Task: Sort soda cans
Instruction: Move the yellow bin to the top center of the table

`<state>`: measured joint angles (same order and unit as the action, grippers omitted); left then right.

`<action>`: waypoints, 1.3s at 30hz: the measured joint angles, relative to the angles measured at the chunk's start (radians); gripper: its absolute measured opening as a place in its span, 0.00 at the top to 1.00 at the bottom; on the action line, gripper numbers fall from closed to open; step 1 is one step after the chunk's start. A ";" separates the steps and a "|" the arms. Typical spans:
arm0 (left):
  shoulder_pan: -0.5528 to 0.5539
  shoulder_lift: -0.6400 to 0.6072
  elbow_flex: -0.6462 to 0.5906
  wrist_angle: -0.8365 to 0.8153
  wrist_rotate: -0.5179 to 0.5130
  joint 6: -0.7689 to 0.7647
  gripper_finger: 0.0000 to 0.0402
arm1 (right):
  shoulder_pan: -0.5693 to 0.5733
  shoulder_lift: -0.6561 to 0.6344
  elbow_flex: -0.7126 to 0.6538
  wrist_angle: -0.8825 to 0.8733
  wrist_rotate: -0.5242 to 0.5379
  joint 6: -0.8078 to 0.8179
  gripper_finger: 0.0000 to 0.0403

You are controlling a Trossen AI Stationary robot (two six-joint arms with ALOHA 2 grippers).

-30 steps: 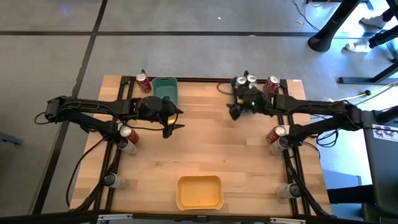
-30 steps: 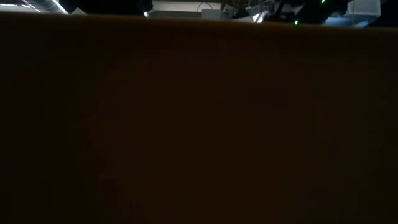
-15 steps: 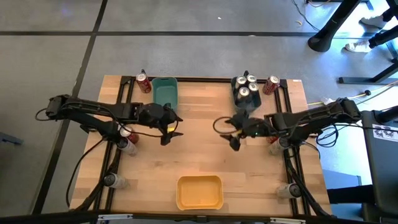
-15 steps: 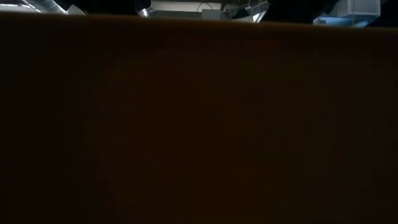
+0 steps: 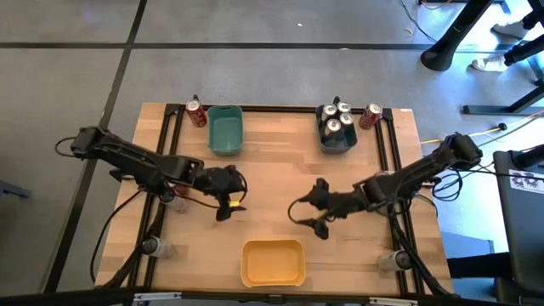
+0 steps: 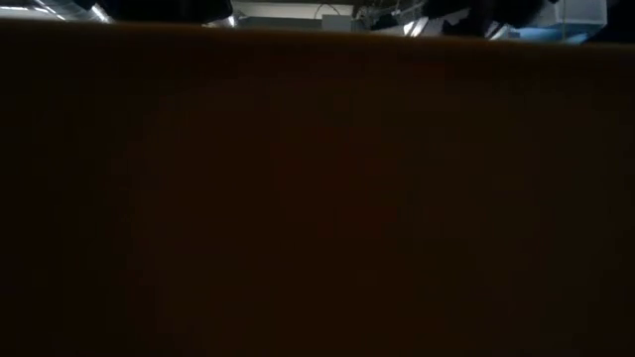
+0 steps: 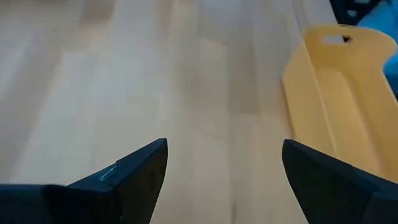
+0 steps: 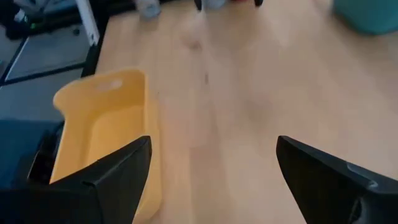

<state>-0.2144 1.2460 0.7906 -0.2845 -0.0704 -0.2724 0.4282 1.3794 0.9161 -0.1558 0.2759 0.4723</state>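
Soda cans are sitting mostly at the far edge of the table; four silver-topped ones are standing packed together in the grey bin, a red can is standing just beside that bin on the wood, and another red can is standing just beside the teal bin, which is showing no cans inside; the yellow bin at the near edge is also lying bare; grouping by colour is likely the reason the silver ones are sharing one bin. The left gripper is hovering over bare wood near the table's middle, fingers spread and holding nothing; the right gripper is doing likewise opposite it, jaws apart and carrying nothing; both are facing the yellow bin in their wrist views, well apart from every can.
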 joint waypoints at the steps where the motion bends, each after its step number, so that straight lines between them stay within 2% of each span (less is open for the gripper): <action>1: -0.013 0.011 0.000 0.002 0.000 -0.015 0.24 | 0.013 0.015 0.000 0.002 0.001 0.014 0.15; 7: -0.087 0.086 0.000 0.004 -0.004 -0.111 0.24 | 0.082 0.110 0.000 0.026 0.049 0.078 0.15; 18: -0.185 0.219 0.000 0.006 -0.004 -0.250 0.24 | 0.137 0.226 0.000 0.043 0.045 0.176 0.15; 28: -0.213 0.224 -0.001 0.008 -0.033 -0.281 0.24 | 0.134 0.243 0.000 0.055 0.045 0.178 0.15; 33: -0.213 0.224 -0.001 0.009 -0.041 -0.280 0.24 | 0.134 0.243 -0.001 0.078 -0.023 0.178 0.15; 39: -0.219 0.224 -0.001 0.018 -0.043 -0.289 0.24 | 0.134 0.278 0.000 0.124 -0.025 0.154 0.15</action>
<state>-0.4337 1.4700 0.7898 -0.2668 -0.1132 -0.5613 0.5625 1.6572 0.9157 -0.0323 0.2512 0.6262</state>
